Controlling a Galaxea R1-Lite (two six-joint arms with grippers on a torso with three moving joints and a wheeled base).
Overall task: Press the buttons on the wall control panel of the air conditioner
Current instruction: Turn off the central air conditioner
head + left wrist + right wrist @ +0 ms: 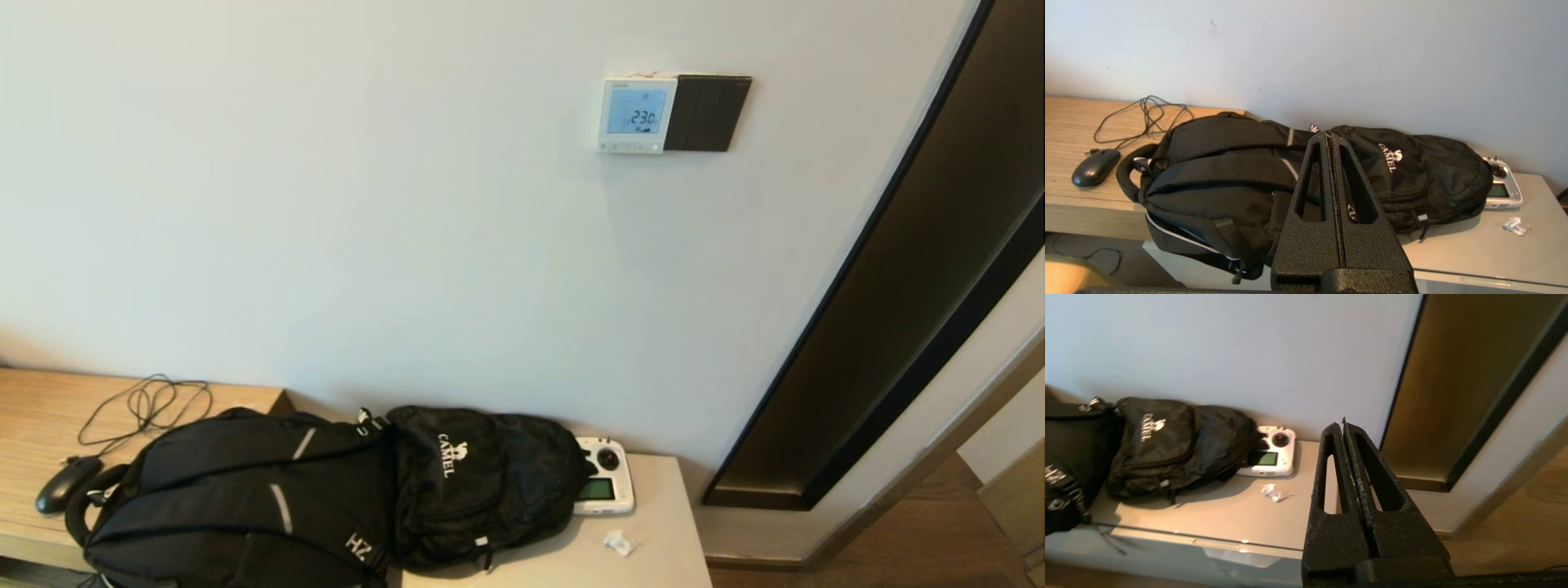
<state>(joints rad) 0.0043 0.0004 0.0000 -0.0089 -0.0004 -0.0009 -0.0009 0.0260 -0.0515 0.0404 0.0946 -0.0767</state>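
White and square, the wall control panel (638,114) hangs high on the pale wall (367,204), well above the far right corner of the worktop (653,555). Its lit blue screen reads 23.0, and the buttons (630,147) run in a row along its lower edge. A glossy black switch plate (707,113) touches its right side.

Neither arm shows in the head view. The left pincer (1329,136) is held level in front of the two black backpacks (326,490), its fingers pressed together with nothing between them. The right pincer (1343,426) is held level in front of the right end of the worktop, its fingers likewise pressed together and bare. Both are well apart from the panel.

At the worktop's far right corner lies a white handheld controller (604,486), partly under a backpack, with a small crumpled wrapper (619,542) near it. A black mouse (65,483) and its coiled cable (147,404) lie on the wooden left end.
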